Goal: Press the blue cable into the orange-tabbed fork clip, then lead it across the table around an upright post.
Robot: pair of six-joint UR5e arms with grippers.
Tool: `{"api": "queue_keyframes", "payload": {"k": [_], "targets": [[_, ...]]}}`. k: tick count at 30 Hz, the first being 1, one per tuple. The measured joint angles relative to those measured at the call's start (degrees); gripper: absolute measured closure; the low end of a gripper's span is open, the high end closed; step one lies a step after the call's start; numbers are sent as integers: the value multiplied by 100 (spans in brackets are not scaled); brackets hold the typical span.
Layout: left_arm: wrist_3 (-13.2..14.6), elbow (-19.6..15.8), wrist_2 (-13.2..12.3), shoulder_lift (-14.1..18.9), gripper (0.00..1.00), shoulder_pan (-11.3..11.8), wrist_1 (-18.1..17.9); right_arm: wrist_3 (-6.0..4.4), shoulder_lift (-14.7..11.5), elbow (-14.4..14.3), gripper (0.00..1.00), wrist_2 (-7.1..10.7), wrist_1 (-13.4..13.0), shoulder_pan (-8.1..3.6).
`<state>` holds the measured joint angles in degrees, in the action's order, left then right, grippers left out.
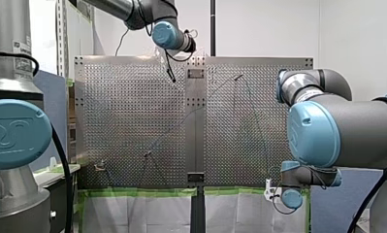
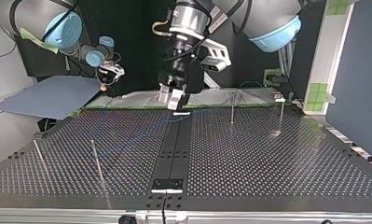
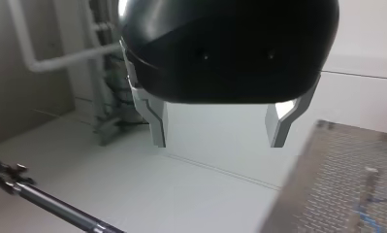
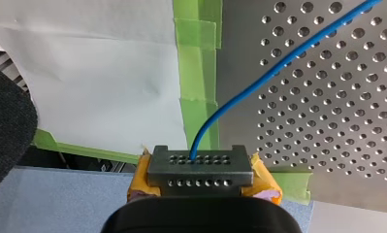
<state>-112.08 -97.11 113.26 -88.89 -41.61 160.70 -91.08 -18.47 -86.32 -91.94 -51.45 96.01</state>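
The thin blue cable (image 4: 259,77) runs over the perforated table (image 4: 327,121) and ends between the yellow pads of my right gripper (image 4: 200,162), which is shut on it at the green-taped table edge. In the front view my right gripper (image 1: 269,190) sits at the near right corner, and the cable (image 1: 260,127) arcs away from it. A small clip (image 1: 100,166) stands near the front left edge. My left gripper (image 3: 220,141) is open and holds nothing. It hangs above the table's far edge (image 1: 173,76), well away from the cable. In the top view it (image 2: 174,99) hangs at mid-table.
Thin upright posts (image 2: 96,158) (image 2: 232,109) (image 2: 281,116) stand on the table, and another (image 2: 39,155) leans at the top view's left. A dark centre strip (image 2: 172,154) splits the two plates. Green tape (image 4: 198,58) lines the edge by my right gripper.
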Motion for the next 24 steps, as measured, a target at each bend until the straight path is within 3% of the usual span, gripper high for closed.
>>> {"api": "queue_keyframes", "payload": {"k": [9, 18, 24], "targets": [[-3, -533, 55, -345, 0, 3, -141, 1, -2, 1, 100, 0, -6, 4], [-101, -1053, 57, -380, 0, 21, -328, 1, -2, 3, 100, 0, -6, 13], [-192, -1401, 39, -383, 0, 80, -634, 0, -2, 4, 100, 0, -6, 15]]}}
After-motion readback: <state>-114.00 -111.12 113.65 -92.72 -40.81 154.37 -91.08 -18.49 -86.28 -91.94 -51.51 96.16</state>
